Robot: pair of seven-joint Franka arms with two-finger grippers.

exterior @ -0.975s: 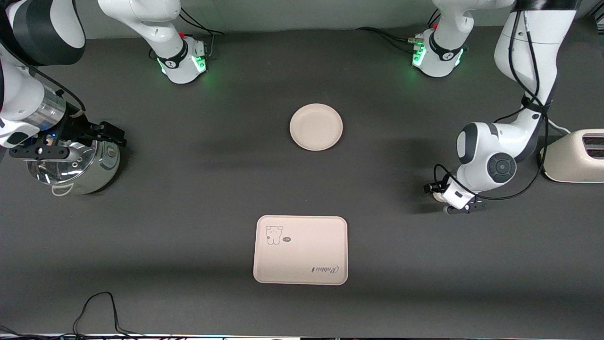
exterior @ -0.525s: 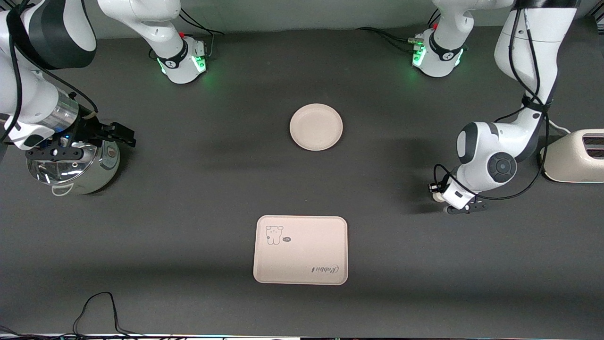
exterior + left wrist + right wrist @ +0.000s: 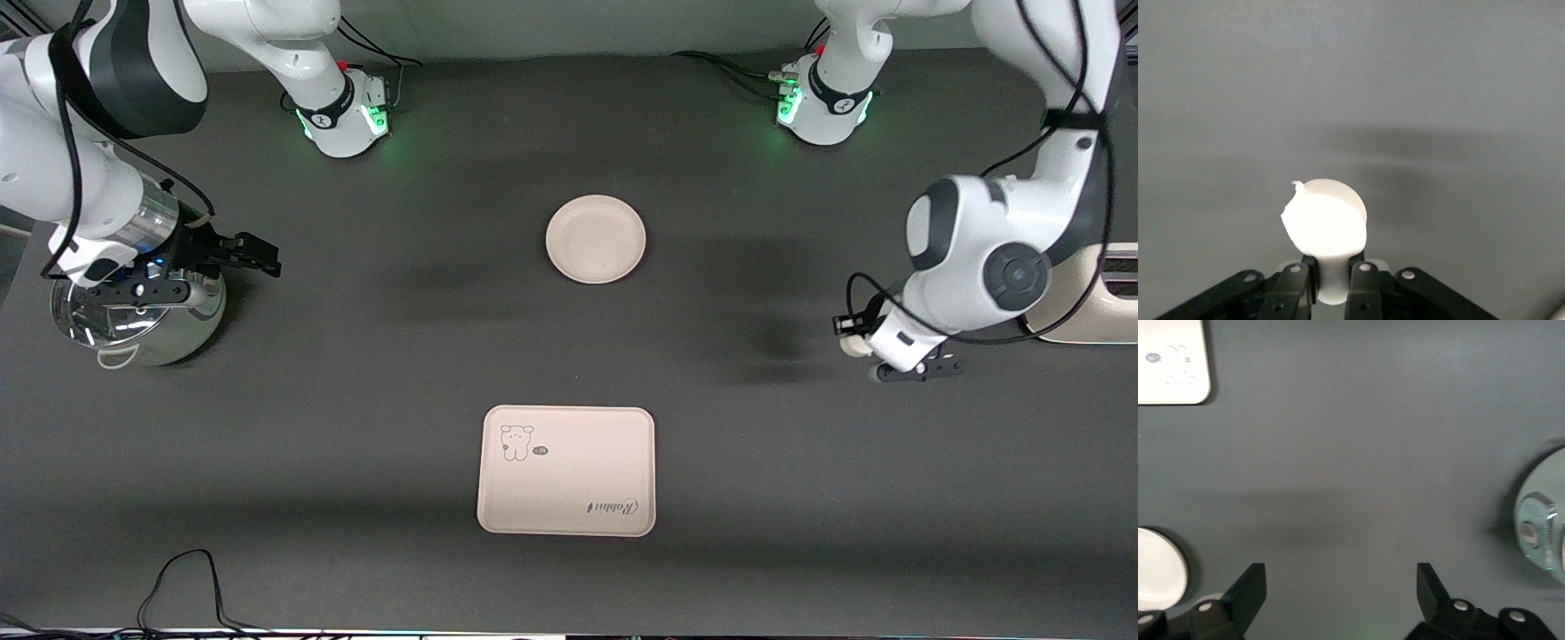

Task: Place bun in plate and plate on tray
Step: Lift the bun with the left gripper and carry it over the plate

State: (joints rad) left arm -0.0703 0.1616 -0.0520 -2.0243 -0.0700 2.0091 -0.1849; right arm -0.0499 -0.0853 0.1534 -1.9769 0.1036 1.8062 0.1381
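The bun [image 3: 854, 346] is a small off-white lump. My left gripper [image 3: 864, 348] is shut on it and holds it above bare table toward the left arm's end. In the left wrist view the bun [image 3: 1327, 222] sticks out past the gripper [image 3: 1331, 270], rounded side showing. The round plate [image 3: 596, 239] lies empty mid-table; it also shows in the right wrist view [image 3: 1158, 570]. The tray [image 3: 578, 476] lies nearer the front camera, with nothing on it, and its corner shows in the right wrist view [image 3: 1175, 387]. My right gripper [image 3: 251, 254] is open and empty in the air beside the pale pot.
A pale pot [image 3: 133, 322] with a lid stands at the right arm's end and also shows in the right wrist view [image 3: 1541, 527]. A cream toaster [image 3: 1089, 307] stands at the left arm's end. A black cable [image 3: 178, 578] lies near the front edge.
My left gripper has lifted with the bun and shifted a little toward the left arm's end. My right gripper has moved from over the pot a little toward mid-table.
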